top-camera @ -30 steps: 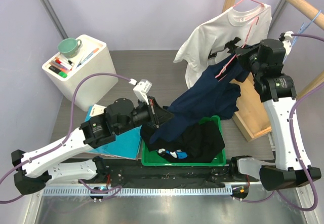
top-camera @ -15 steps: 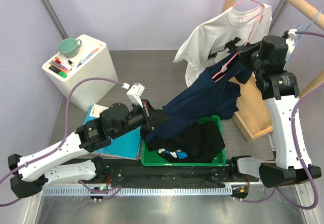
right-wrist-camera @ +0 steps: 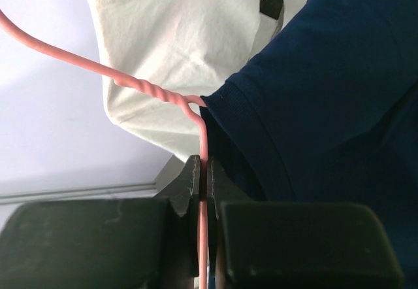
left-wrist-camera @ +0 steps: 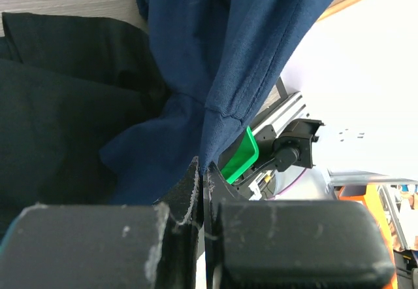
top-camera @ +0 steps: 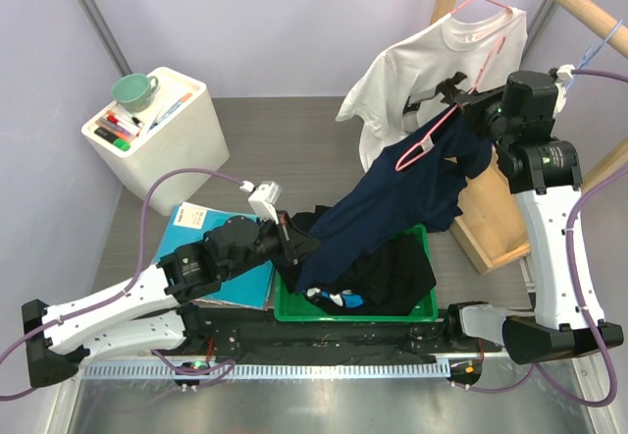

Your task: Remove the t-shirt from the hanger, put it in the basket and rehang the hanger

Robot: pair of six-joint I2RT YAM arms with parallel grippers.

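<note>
A navy t-shirt (top-camera: 392,198) stretches from a pink wire hanger (top-camera: 424,139) at the upper right down toward the green bin. My right gripper (top-camera: 459,110) is shut on the hanger's wire (right-wrist-camera: 204,171), the shirt's collar (right-wrist-camera: 313,125) beside it. My left gripper (top-camera: 299,245) is shut on the navy shirt's lower hem (left-wrist-camera: 215,106) over the bin. In the left wrist view the navy cloth runs up from between the fingertips (left-wrist-camera: 201,171).
A green bin (top-camera: 392,311) holds black clothes (top-camera: 392,272) at the near edge. A white t-shirt (top-camera: 432,61) hangs on another pink hanger on the wooden rack (top-camera: 491,208) at the right. A white box (top-camera: 157,135) with a cup and pens stands at the left. A blue book (top-camera: 226,267) lies under the left arm.
My left gripper has pulled the hem down and back toward the bin. The navy shirt has slid down the hanger, leaving more pink wire bare. The right gripper has stayed nearly still.
</note>
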